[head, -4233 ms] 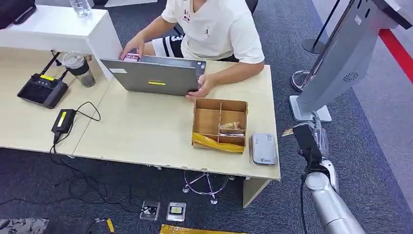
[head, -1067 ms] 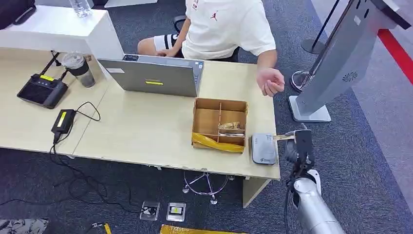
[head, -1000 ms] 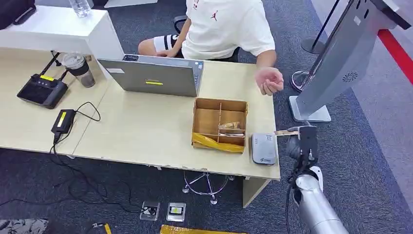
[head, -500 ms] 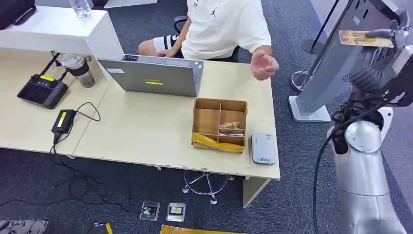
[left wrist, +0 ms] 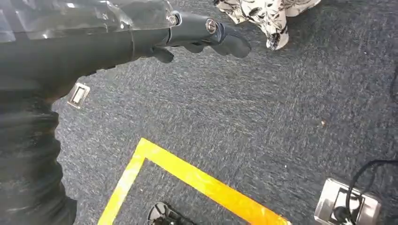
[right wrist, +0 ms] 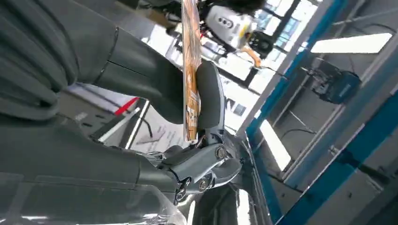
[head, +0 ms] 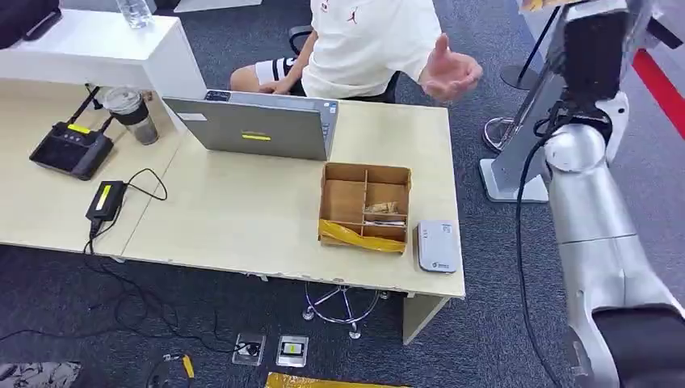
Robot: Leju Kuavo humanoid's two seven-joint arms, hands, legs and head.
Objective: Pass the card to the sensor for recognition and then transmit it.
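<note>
My right hand (head: 594,44) is raised high at the right, beyond the desk's far corner. It pinches a thin orange printed card (right wrist: 190,70) between thumb and a finger, seen edge-on in the right wrist view. A sliver of the card (head: 540,4) pokes out at the head view's top edge. A person's open hand (head: 449,73) is lifted just to the left of it. The grey card sensor (head: 437,246) lies flat on the desk's near right corner, far below the hand. My left hand (left wrist: 206,33) hangs over the carpet with its fingers stretched out, holding nothing.
A partitioned cardboard box (head: 365,206) stands beside the sensor on the wooden desk (head: 242,218). The seated person is behind a grey laptop (head: 258,125). A slanted grey kiosk (head: 557,113) stands right of the desk, close behind my right arm. A remote controller, cup and cables sit at the left.
My right arm has swung up from beside the sensor to high near the kiosk, taking the card with it. The person's hand has risen toward the card.
</note>
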